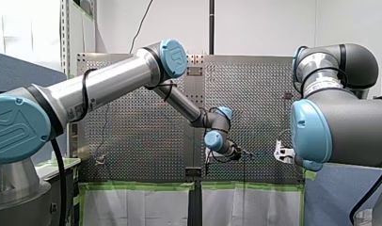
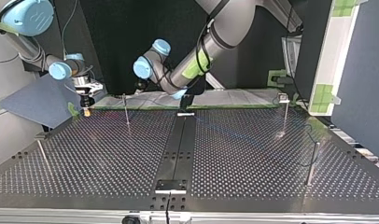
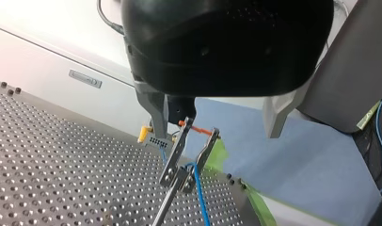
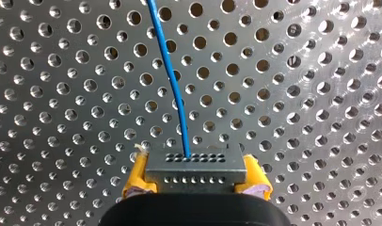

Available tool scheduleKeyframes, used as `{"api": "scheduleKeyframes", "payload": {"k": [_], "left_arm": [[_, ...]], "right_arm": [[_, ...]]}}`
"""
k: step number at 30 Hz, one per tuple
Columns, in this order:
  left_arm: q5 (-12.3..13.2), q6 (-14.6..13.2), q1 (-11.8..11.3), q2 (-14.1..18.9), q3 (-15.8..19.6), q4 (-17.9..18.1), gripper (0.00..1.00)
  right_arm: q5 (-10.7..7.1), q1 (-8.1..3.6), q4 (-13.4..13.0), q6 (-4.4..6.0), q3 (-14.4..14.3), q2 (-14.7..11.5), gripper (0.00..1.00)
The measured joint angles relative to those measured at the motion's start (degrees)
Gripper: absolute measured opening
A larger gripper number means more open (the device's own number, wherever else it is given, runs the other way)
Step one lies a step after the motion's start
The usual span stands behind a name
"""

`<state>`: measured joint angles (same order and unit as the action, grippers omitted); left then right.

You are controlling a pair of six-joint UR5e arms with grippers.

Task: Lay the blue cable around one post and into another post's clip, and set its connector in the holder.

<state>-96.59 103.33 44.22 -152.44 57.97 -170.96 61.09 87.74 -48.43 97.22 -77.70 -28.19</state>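
Two grips matter here, and only one is made. The right gripper [image 4: 196, 182] is closed on the connector [image 4: 196, 165], which is pinched between its yellow pads [image 4: 135, 180] above the worktop [image 4: 297, 94]. The cable [image 4: 172, 80] leaves the connector's face and runs away over the holes. The left gripper [image 3: 216, 135] hangs empty with its metal fingers [image 3: 154, 113] spread wide, just above the clip [image 3: 178, 153] on top of a post [image 3: 163, 207]. In the left wrist view the cable is seen down in the fork of that clip, between two orange-tipped prongs, and dropping from there toward the worktop. Whether it is fully seated, or led round another post, cannot be told. The clip step is judged to be about done, so placing the connector is taken as the step in hand. The holder cannot be picked out with certainty in any view. For a good result, the connector should be carried level and slowly, so that the cable is not dragged out of the clip, and slack should be fed rather than tension pulled. If the line tightens, the cable could be steadied by the left fingers just beside the clip. The pinch should be released only once the connector is seated square in the holder.
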Motion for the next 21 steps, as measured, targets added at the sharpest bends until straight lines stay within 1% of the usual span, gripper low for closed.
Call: {"api": "scheduleKeyframes", "payload": {"k": [10,21], "left_arm": [[-0.5,2.9,0.7,-0.1,0.1,0.4,1.0],[-0.6,3.9,1.1,-0.1,0.1,1.6,1.0]], "right_arm": [[0.0,0.02,-0.2,0.0,0.0,0.0,0.0],[0.01,0.02,-0.2,0.0,0.0,0.0,0.0]]}}
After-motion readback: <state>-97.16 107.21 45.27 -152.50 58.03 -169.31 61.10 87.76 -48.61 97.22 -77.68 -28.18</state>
